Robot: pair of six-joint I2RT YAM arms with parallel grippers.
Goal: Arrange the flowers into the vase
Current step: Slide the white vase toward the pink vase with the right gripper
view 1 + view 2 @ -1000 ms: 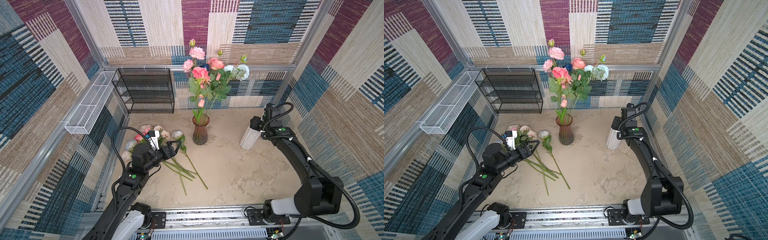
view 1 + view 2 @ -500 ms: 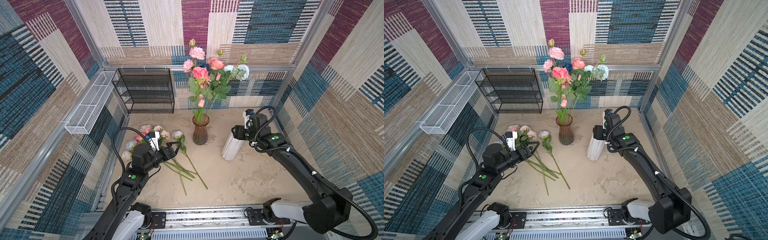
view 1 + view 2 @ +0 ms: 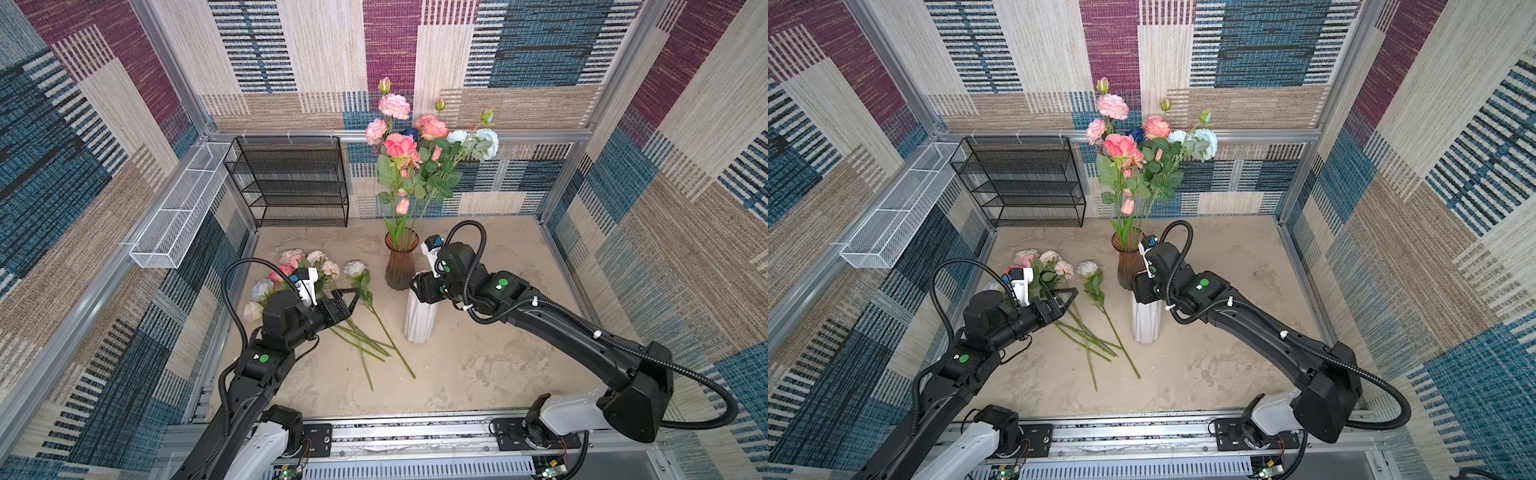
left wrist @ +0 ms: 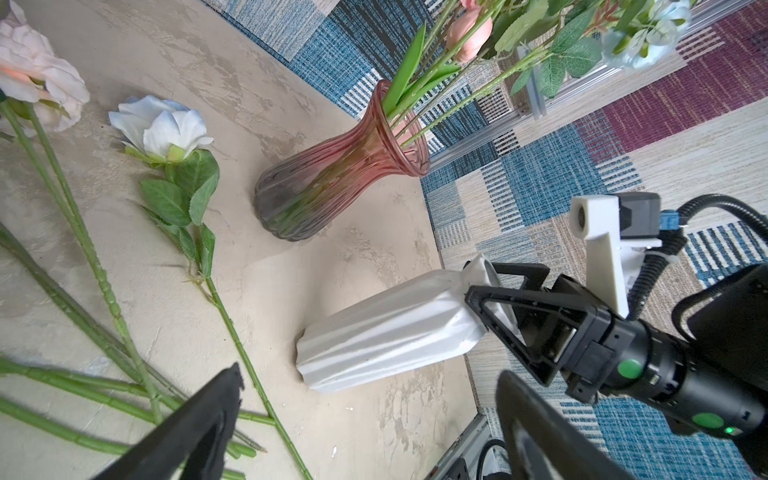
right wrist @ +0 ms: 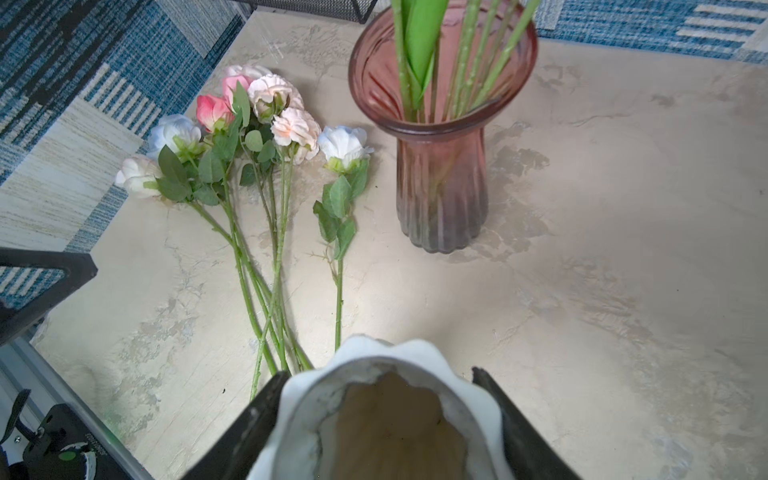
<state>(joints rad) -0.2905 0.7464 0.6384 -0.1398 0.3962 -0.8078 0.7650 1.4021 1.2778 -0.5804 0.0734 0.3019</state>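
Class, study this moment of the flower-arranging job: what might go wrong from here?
1. The right tool grips the tall white vase by its neck, close to the glass vase; a sideways nudge might topple either.
2. The loose flowers lie with crossed stems below the open left tool; closing there might catch several at once.
3. Their stem ends lie near the white vase's base; pulling one could bump it.
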